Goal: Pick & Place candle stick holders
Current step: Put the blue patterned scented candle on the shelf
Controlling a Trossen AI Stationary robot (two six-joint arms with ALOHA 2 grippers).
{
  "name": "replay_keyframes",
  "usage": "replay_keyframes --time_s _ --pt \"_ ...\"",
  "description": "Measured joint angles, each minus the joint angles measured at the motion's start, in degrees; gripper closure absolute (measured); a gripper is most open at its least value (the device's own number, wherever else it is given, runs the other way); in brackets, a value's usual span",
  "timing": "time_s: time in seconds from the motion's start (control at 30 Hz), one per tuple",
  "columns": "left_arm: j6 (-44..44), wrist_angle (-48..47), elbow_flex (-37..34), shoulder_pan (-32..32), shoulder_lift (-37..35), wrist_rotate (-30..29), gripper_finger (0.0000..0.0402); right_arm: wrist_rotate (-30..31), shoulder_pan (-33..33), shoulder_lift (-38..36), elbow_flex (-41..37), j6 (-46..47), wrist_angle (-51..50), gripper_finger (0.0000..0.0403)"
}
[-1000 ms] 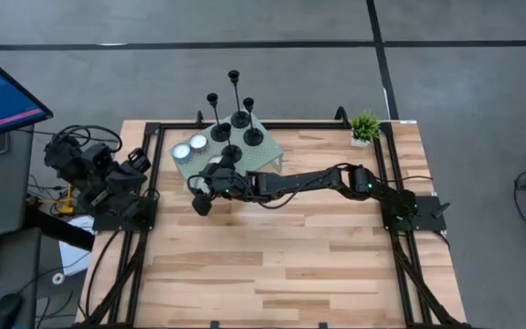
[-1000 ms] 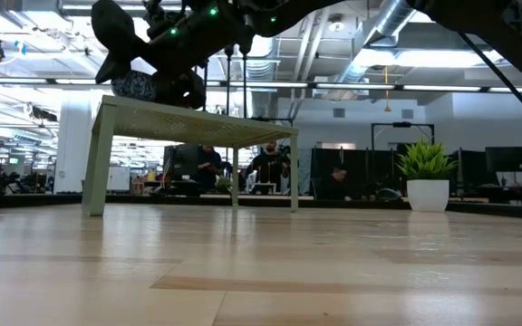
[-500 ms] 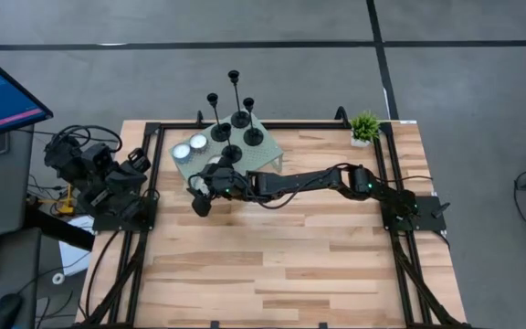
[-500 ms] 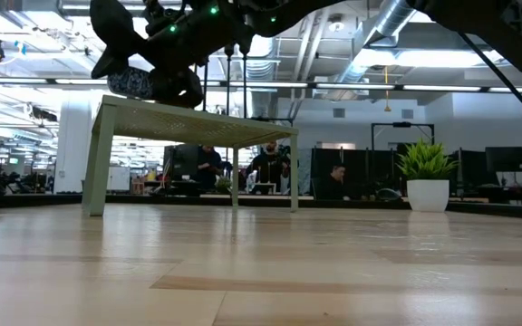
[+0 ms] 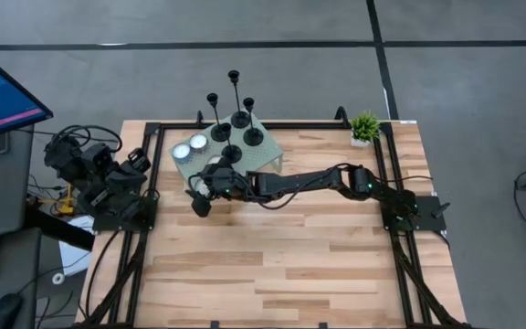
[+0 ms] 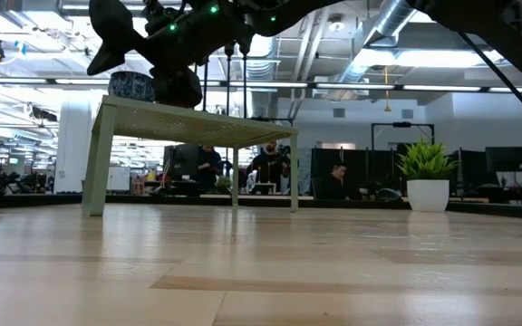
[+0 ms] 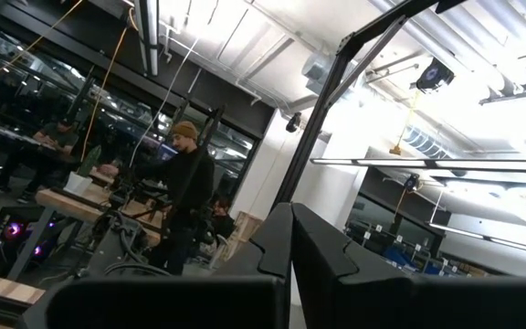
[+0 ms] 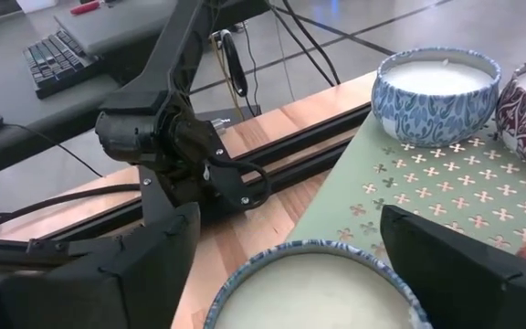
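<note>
Candle stick holders (image 5: 234,119), slim and black, stand clustered on the far right part of the pale green perforated stand (image 5: 265,151) at the table's far edge. The right gripper (image 8: 286,251) hangs over the stand's near left corner, fingers spread wide around a blue-patterned tin candle (image 8: 313,292) without clamping it. Three more tin candles (image 8: 438,91) sit just beyond. The left gripper (image 7: 290,274) waits closed by the table's left edge

Perforated matt metal stand (image 8: 446,192)
</note>
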Motion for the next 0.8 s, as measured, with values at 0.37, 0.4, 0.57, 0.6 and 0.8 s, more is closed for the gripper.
replay_keyframes --time_s 0.37,0.4,0.57,0.6,0.8 --pt "0.0 -0.01 0.0 0.0 0.0 0.0 0.0394 0.68 1.48 -0.2 5.76 -2.34 -2.02 0.0059" --pt "0.0 -0.02 0.0 -0.01 0.0 0.0 0.0394 0.66 1.68 -0.2 7.11 -2.9 -3.31 0.006" --pt "-0.24 -0.02 0.0 0.0 0.0 1.24 0.0394 0.64 2.38 -0.11 15.45 -6.14 -11.86 0.006" --pt "-0.24 -0.02 0.0 0.0 0.0 1.89 0.0394 0.79 2.77 -0.42 16.4 -7.38 -13.25 0.0062" --pt "-0.46 -0.03 0.0 -0.01 0.0 2.15 0.0394 13.29 9.82 -7.39 14.64 -9.87 -30.73 0.0141"
